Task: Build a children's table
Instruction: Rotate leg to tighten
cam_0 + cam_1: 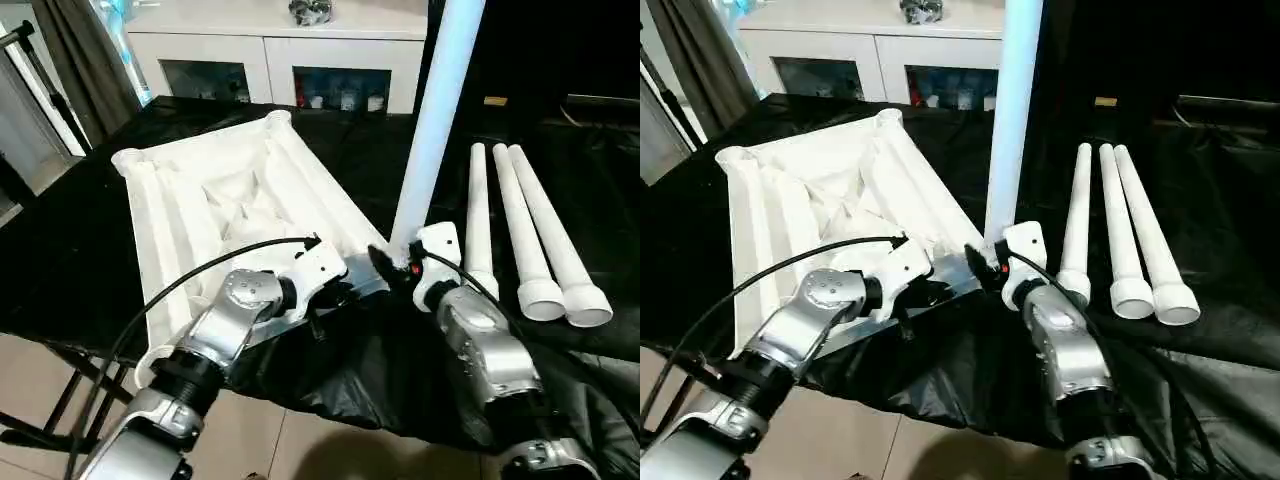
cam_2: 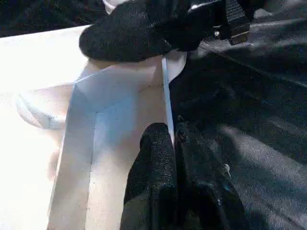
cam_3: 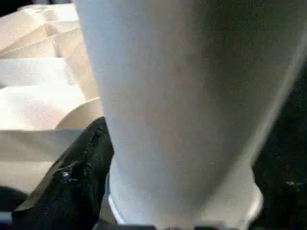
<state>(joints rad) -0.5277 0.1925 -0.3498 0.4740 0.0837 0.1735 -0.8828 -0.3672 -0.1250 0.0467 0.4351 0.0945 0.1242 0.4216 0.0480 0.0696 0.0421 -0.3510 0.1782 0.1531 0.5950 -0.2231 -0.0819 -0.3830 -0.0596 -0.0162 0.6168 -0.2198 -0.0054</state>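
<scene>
No readable text, label, brand, number or sign anywhere: none on tabletop (image 1: 240, 200), legs (image 1: 530, 240), cabinet (image 1: 270, 45) or grippers.

Black cloth (image 1: 400, 370) lies open between my forearms, nearest me. Ahead, the upturned tabletop (image 1: 230, 200) blocks my left side, and my left gripper (image 2: 172, 143) is pinched on its near rim. One upright leg (image 1: 435, 120) stands in its near right corner, just beside my right gripper (image 1: 395, 268). Three spare legs (image 1: 525, 235) lie side by side on the right, with a bare strip between them and the upright one.
</scene>
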